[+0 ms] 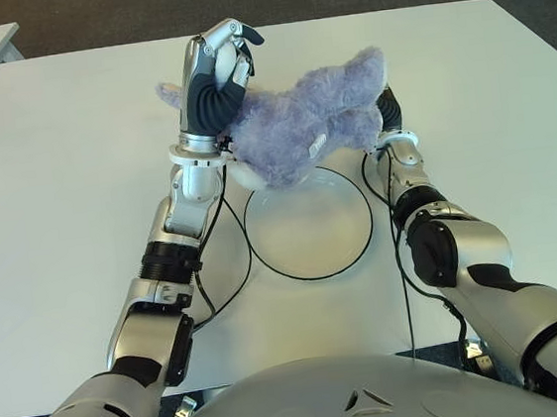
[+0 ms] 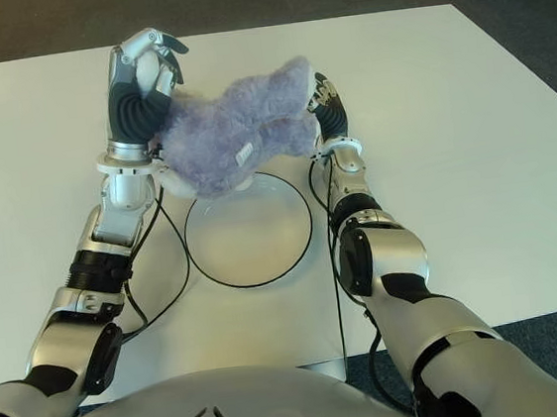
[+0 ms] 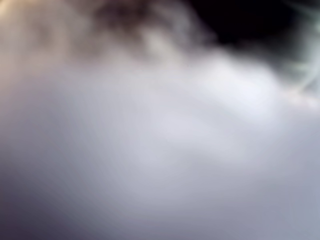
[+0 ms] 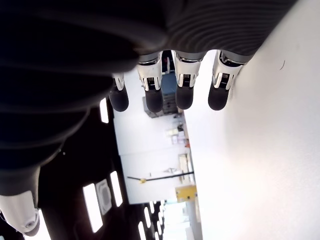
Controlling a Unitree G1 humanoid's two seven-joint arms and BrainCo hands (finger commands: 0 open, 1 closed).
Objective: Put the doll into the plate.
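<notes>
Two hands flank the doll (image 1: 300, 127). My left hand (image 1: 216, 71) has curled fingers pressed into its fur, apparently gripping; my right hand (image 2: 325, 104), fingers straight, braces its far side. It hangs over the plate (image 1: 358, 250) rim, so releasing now could tip it onto the desk (image 1: 55, 172).

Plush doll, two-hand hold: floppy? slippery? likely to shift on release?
Probably soft and floppy: the doll looks furry and bulges between the left hand and right hand. Likely light for its bulk. It overhangs the plate rim, so it may flop, not roll.
</notes>
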